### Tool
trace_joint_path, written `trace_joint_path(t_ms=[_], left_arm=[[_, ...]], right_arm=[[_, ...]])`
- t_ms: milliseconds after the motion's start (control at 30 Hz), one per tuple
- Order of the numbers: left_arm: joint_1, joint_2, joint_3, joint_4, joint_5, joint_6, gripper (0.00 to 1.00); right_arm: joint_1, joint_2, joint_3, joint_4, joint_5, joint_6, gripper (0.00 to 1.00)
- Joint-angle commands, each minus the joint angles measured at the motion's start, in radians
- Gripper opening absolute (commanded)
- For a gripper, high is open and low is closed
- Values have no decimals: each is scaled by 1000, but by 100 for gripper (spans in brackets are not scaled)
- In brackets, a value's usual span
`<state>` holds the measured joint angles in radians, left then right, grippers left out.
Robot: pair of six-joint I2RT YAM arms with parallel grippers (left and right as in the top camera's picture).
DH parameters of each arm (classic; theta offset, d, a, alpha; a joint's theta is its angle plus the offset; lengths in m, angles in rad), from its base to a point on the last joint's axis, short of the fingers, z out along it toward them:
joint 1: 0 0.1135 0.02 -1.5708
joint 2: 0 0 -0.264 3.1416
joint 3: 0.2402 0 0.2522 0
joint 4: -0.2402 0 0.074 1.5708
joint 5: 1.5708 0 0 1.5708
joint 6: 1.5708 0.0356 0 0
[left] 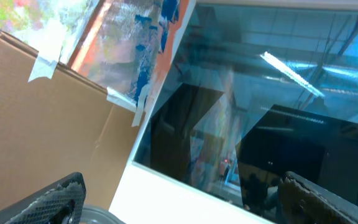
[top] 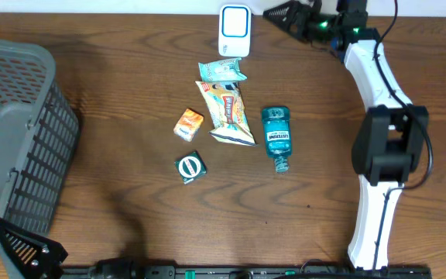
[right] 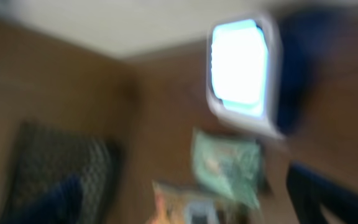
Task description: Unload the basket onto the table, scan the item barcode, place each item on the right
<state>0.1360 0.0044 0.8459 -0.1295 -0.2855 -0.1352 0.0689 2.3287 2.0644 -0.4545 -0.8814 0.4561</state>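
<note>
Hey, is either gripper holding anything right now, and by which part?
Nothing is held. The left gripper stands open on empty air. The right gripper is blurred in its own view, but its gap looks empty too.

The dark brown wood-grain table (top: 130, 93) carries a grey slatted plastic basket (top: 14, 132), a white rounded scanner (top: 234, 29) with a pale blue face, a teal mouthwash bottle (top: 276, 136), an orange small carton (top: 189, 124) and a dark green square packet (top: 190, 167) with a white ring.

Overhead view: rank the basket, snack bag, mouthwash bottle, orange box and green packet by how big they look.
1. basket, by far the largest
2. snack bag
3. mouthwash bottle
4. orange box and green packet: these look about alike, so they are not ranked.
</note>
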Motion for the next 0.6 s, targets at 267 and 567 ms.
trace_joint_path(t_ms=[267, 567], left_arm=[[3, -2, 1, 4, 12, -9, 98], [3, -2, 1, 5, 12, -9, 98]], right_arm=[[271, -94, 2, -273, 752, -315, 99], [330, 114, 2, -72, 754, -146, 95]])
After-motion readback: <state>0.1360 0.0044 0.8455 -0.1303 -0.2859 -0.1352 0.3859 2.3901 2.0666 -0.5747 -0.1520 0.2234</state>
